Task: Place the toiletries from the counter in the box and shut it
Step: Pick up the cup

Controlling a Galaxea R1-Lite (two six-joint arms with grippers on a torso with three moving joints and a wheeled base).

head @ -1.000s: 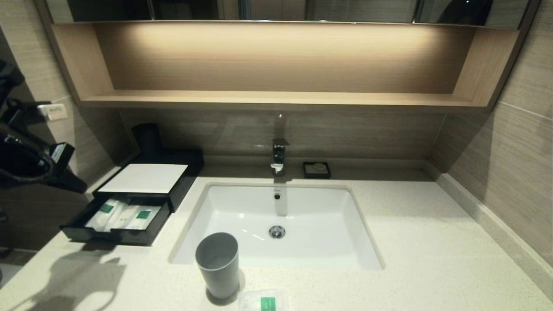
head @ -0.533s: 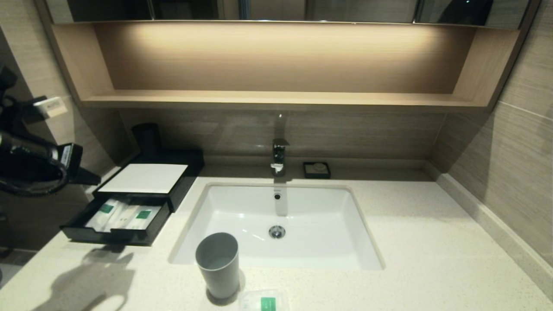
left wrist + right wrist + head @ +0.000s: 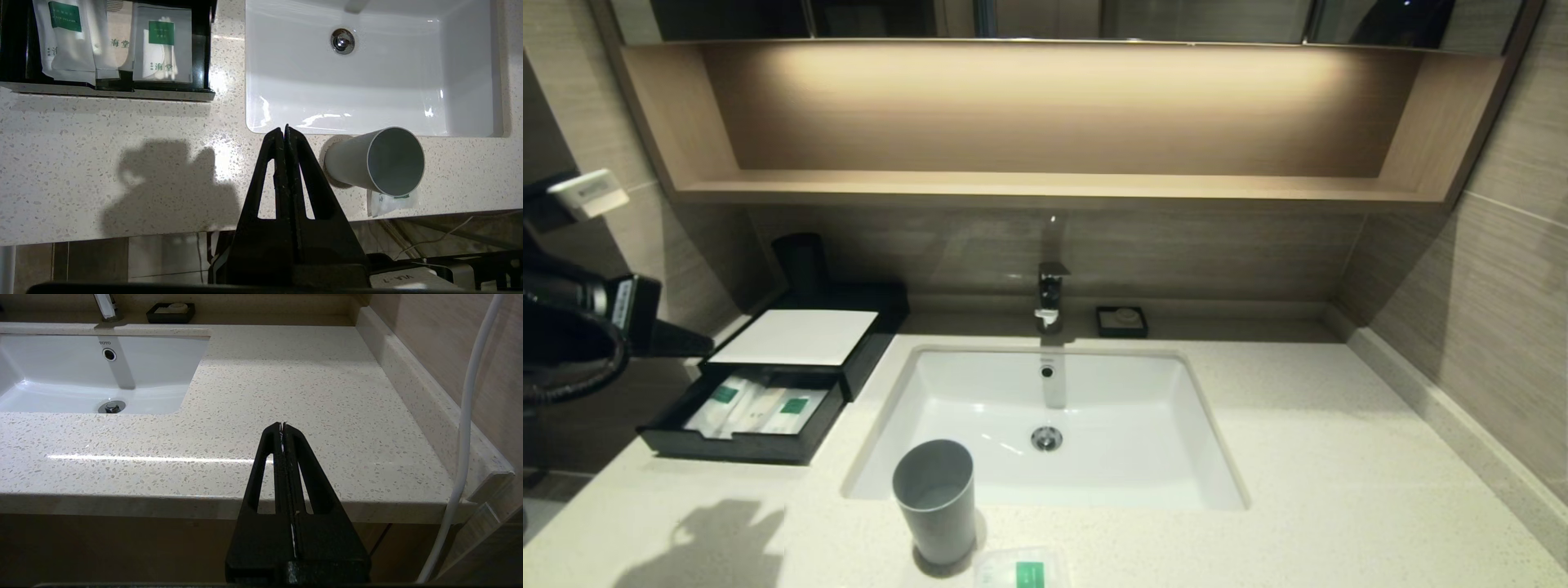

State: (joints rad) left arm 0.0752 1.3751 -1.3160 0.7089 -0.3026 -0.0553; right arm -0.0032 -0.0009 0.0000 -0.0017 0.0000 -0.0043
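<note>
Your left gripper [image 3: 284, 130] hangs over the counter [image 3: 122, 130] with jaws together, drawer [image 3: 743, 445] open with packets [image 3: 756, 404] inside, one packet [image 3: 1023, 569] by the cup [image 3: 935, 498]; right gripper [image 3: 282, 426] idles, jaws together.

Your desk [image 3: 1307, 457] is cream, finely speckled stone with a white sink [image 3: 1111, 457] set into it. At the back left sits the black box [image 3: 849, 359] with a white top panel, its drawer [image 3: 743, 445] pulled out toward the front edge; packets lie in the drawer, not on the stone. A dark cup [image 3: 800, 261] stands behind the box. A grey cup [image 3: 934, 500] stands upright on the near strip, just in front of the sink's near left corner. Beside it a packet [image 3: 1023, 569] with a green label lies flat at the front edge. A soap dish [image 3: 1121, 321] sits by the back wall, right of the tap [image 3: 1051, 296].
</note>
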